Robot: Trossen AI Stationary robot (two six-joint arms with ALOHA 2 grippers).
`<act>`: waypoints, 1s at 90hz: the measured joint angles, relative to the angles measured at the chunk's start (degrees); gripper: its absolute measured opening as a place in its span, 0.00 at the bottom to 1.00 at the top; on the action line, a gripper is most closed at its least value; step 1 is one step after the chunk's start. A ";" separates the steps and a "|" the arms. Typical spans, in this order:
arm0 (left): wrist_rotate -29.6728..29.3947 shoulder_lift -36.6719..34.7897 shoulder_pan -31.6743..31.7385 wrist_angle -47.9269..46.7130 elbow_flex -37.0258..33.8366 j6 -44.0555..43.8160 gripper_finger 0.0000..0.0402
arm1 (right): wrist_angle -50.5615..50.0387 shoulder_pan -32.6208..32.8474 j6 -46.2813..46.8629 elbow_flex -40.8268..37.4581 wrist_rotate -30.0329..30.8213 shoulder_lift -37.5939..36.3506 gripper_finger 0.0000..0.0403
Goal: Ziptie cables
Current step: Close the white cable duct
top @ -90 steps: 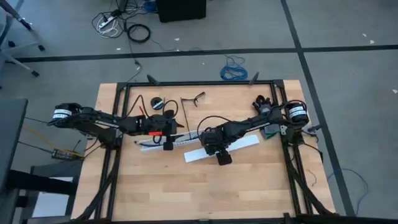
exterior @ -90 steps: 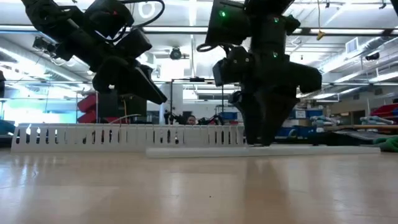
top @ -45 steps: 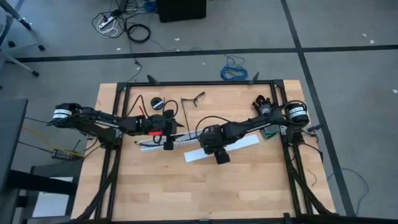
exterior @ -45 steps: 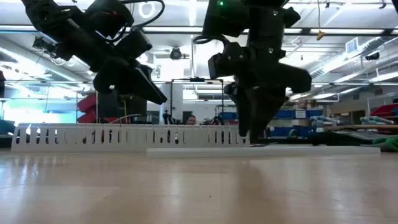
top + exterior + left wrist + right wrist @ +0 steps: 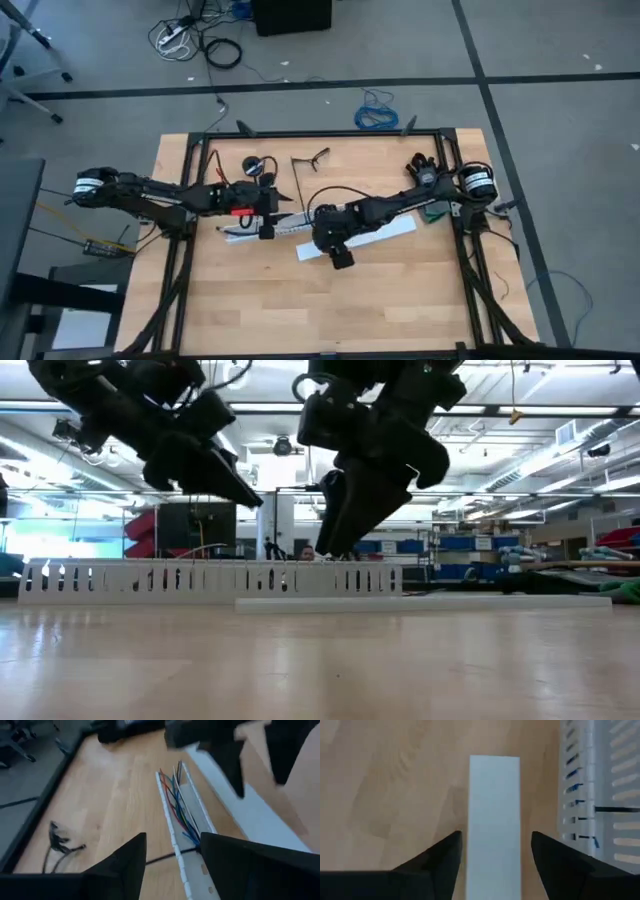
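Left gripper (image 5: 268, 232): it is held above the middle part of the white slotted plastic channel (image 5: 262, 229), and its two dark fingers (image 5: 125, 865) are seen spread apart, with nothing between them.
Right gripper (image 5: 342, 260): it is held over the lower-left end of the flat white plastic strip (image 5: 368, 238); its fingers (image 5: 440, 862) are parted on both sides of the strip, and in the low view they are lifted clear of it.
Cables (image 5: 179, 805): a bunch of thin wires, blue, red, green and dark, is laid along the inside of the slotted channel, near the centre of the light wooden table (image 5: 290, 300).
Flat strip: it is placed just beside the channel, at about 4 o'clock from it.
Small dark parts (image 5: 258, 165): they are seen at about 11 o'clock from the table centre, near the far edge.
Blue coiled cable (image 5: 375, 115): it is lying on the floor, beyond the table at 12 o'clock.
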 joint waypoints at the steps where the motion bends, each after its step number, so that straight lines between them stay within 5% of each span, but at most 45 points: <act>1: 0.01 -0.09 0.00 -0.13 0.00 0.00 0.46 | 0.26 -0.06 0.00 0.00 0.08 0.00 0.60; 30: 0.14 -0.49 0.00 -5.54 0.00 -1.60 0.46 | 5.77 0.10 0.72 -1.66 1.55 0.01 0.71; 90: 2.13 -0.49 0.00 3.24 0.00 -8.62 0.46 | 17.83 -0.24 0.55 -5.07 2.31 0.02 0.68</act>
